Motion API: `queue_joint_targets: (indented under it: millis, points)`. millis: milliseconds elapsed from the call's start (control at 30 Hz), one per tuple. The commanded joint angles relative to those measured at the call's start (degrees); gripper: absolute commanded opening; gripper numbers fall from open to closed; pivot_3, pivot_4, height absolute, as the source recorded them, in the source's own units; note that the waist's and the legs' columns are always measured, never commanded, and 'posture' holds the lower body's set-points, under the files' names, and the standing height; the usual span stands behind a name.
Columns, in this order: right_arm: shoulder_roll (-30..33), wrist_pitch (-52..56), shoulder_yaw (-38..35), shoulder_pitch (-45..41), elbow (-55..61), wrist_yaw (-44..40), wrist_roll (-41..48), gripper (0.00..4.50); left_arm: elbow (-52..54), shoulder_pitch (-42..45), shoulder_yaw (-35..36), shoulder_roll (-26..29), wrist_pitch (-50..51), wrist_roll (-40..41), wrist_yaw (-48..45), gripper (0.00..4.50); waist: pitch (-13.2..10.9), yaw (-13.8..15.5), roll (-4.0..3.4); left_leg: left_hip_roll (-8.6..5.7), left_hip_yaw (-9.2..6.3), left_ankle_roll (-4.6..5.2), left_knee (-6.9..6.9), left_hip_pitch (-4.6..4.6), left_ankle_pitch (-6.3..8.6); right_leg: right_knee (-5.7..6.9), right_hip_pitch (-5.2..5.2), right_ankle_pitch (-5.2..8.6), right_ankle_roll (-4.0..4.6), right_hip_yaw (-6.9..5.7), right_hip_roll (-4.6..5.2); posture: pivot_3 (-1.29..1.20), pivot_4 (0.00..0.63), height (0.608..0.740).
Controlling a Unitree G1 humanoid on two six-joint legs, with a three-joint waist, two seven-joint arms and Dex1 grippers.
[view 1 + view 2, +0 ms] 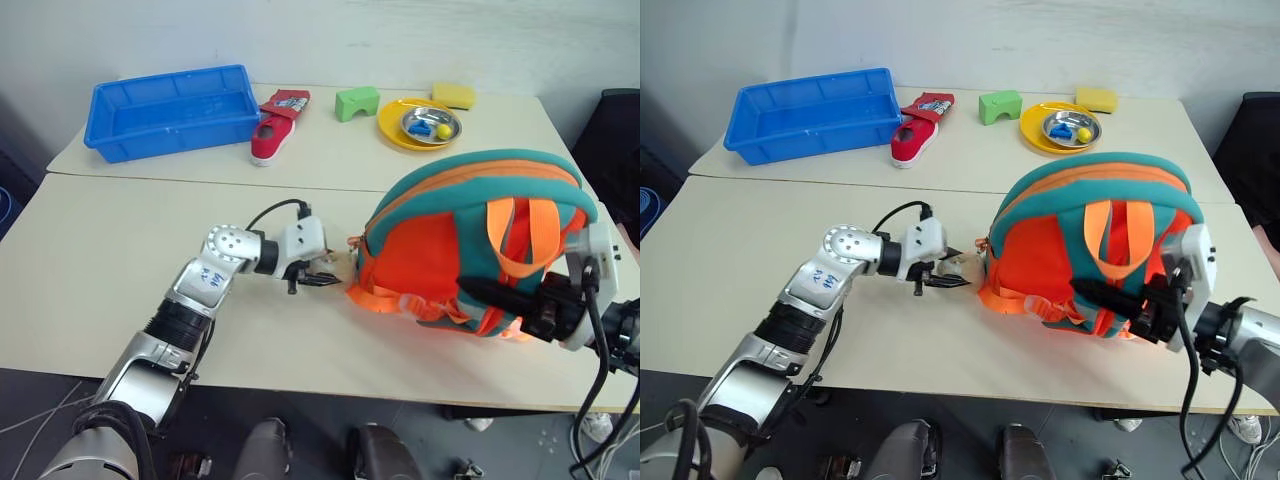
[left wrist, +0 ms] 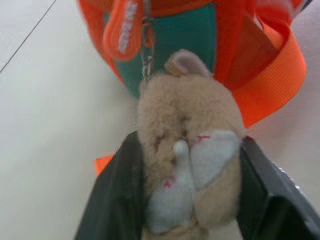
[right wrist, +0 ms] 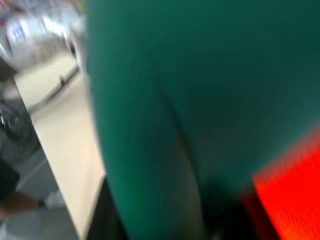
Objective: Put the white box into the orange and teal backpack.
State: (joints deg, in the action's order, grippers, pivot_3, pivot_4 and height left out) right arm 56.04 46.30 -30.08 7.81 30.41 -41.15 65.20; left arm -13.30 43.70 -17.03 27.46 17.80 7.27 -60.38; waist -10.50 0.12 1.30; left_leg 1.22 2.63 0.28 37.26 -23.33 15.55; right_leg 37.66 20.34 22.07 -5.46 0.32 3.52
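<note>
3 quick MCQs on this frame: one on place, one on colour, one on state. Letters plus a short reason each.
1. Where is the blue bin?
A. far table, robot's left
B. beside the backpack
C. on the floor

2. What colour is the plate under the small metal bowl?
A. green
B. yellow
C. white

3. What sits between the left gripper's fingers?
A. a sponge
B. a red shoe
C. the tan plush bear on the orange and teal backpack

Answers: 1 A, the bin is on the far table at its left end. 2 B, a yellow rim rings the bowl. 3 C, the left wrist view shows the bear between the black fingers.
</note>
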Motion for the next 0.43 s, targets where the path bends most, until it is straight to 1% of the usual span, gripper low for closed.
queue_joint_targets:
  millis: [33, 67, 133, 167, 233, 267, 300, 367, 433]
  points:
    - [3.8, -0.5, -8.5, 3.9, -3.6, -7.9, -4.6, 2.24, 2.5, -1.9, 5.6, 5.6, 4.0, 4.7, -5.1, 3.32, 0.0, -0.2, 0.00, 0.00, 0.00, 0.00, -0.01, 0.00, 0.00, 0.00, 0.01, 0.00, 0.00, 0.00, 0.00, 0.00, 0.150, 0.740]
    - [5.2, -0.5, -11.3, 5.4, -5.2, -11.2, -5.9, 2.64, 3.2, -2.9, 6.6, 7.7, 4.3, 5.6, -6.9, 3.67, 0.0, -0.4, -0.02, 0.00, 0.01, -0.01, -0.05, 0.02, 0.00, -0.01, 0.02, 0.00, 0.00, 0.01, -0.01, 0.00, 0.150, 0.740]
    - [8.7, 0.5, -18.5, 8.3, -9.6, -19.2, -8.0, 3.30, 3.8, -4.7, 9.3, 12.8, 3.2, 7.6, -11.4, 4.29, 0.0, -0.7, -0.06, -0.01, 0.05, -0.01, -0.11, 0.07, 0.00, -0.01, 0.03, 0.00, 0.01, 0.08, -0.04, 0.00, 0.150, 0.740]
    - [10.3, 1.4, -22.2, 9.8, -12.5, -23.3, -8.9, 3.66, 4.1, -5.3, 11.1, 15.1, 3.6, 9.6, -14.2, 4.50, 0.0, -0.7, -0.07, 0.01, 0.05, -0.02, -0.16, 0.11, 0.00, -0.03, 0.03, 0.01, 0.01, 0.07, -0.05, 0.00, 0.150, 0.740]
    - [13.8, 4.5, -29.1, 12.5, -19.0, -31.1, -10.9, 4.34, 4.1, -4.8, 14.5, 20.8, 10.3, 15.4, -21.0, 4.50, -0.1, -0.4, -0.06, 0.03, 0.02, -0.02, -0.16, 0.12, 0.00, -0.04, 0.02, 0.02, 0.04, 0.04, -0.05, 0.00, 0.150, 0.740]
    - [15.4, 5.4, -32.0, 13.6, -21.9, -34.4, -12.4, 4.47, 3.8, -4.1, 16.3, 23.3, 13.2, 18.0, -23.9, 4.50, -0.1, -0.4, -0.05, 0.02, 0.02, -0.01, -0.13, 0.11, 0.00, -0.03, 0.02, 0.04, 0.07, 0.03, -0.05, 0.00, 0.150, 0.740]
    - [16.3, 5.1, -34.0, 14.6, -24.4, -37.0, -14.4, 4.47, 2.9, -3.3, 17.8, 25.0, 14.6, 19.4, -25.0, 4.50, -0.1, -0.4, -0.05, 0.02, 0.02, -0.01, -0.15, 0.08, 0.00, -0.06, 0.02, 0.04, 0.07, 0.04, -0.03, 0.00, 0.150, 0.740]
    - [16.9, 2.9, -35.9, 15.4, -28.3, -39.7, -18.0, 4.47, 1.0, -1.2, 20.6, 25.8, 16.4, 20.9, -23.1, 4.50, -0.1, 0.2, -0.04, 0.01, -0.04, 0.00, -0.16, 0.13, 0.02, -0.14, -0.06, 0.05, 0.09, -0.01, 0.02, 0.00, 0.150, 0.740]
    - [16.6, 3.2, -35.8, 13.8, -30.6, -39.5, -18.5, 4.47, 0.8, -0.6, 22.4, 25.5, 16.6, 21.3, -21.4, 4.50, -0.1, 0.3, -0.04, -0.06, -0.15, 0.09, -0.15, 0.13, 0.07, -0.24, -0.18, 0.05, 0.09, -0.09, 0.12, 0.00, 0.150, 0.740]
